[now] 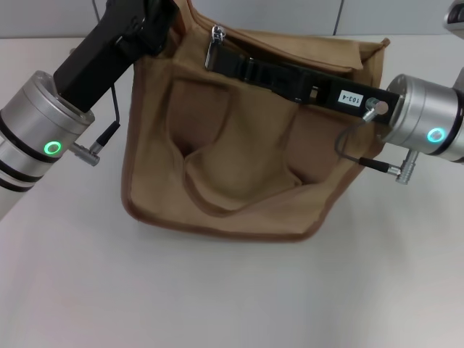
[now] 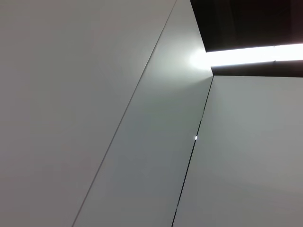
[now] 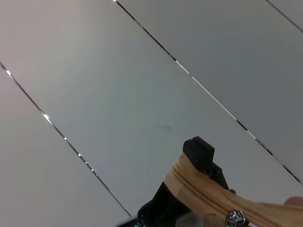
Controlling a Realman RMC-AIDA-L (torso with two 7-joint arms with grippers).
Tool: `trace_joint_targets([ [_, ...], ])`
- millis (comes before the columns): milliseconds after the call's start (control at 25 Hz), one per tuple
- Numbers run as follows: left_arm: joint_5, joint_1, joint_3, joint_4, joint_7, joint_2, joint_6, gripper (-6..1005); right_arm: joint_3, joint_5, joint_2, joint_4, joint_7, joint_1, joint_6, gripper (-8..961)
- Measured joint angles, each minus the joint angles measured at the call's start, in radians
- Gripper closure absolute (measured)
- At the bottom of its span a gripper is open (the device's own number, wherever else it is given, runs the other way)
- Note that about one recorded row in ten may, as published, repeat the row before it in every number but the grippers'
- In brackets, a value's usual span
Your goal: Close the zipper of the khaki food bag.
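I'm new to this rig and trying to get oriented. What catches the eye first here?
The khaki bag stands mid-table, filling the head view. The right end effector reaches across its top to the silver zipper pull left of the bag's centre. The left end effector is at the bag's far left corner, its fingers hidden.

The khaki food bag [image 1: 232, 181] stands upright on the white tabletop [image 1: 217, 290], its front face towards the camera. It is a boxy canvas tote with darker brown trim along its edges and rounded bottom corners. A front pocket sags open in a curve across the lower half, and strap bands run down the front on either side. The zipper [image 1: 215, 40] runs along the top of the bag; its small shiny metal pull hangs at the top left of the bag's centre. In the right wrist view the tan zipper track [image 3: 208, 198] shows its teeth closed, with the silver pull [image 3: 235, 218] on it.
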Motion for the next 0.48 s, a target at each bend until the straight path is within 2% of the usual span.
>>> trace_joint_targets([
  [240, 0.000, -0.002, 0.009, -0.010, 0.000, -0.001, 0.003, 976, -0.031, 0.001, 0.000, 0.002, -0.006, 0.033, -0.031, 599],
  [480, 0.000, 0.004, 0.012, -0.009, 0.001, -0.001, 0.014, 976, -0.030, 0.027, 0.001, 0.003, -0.003, 0.025, -0.022, 609],
])
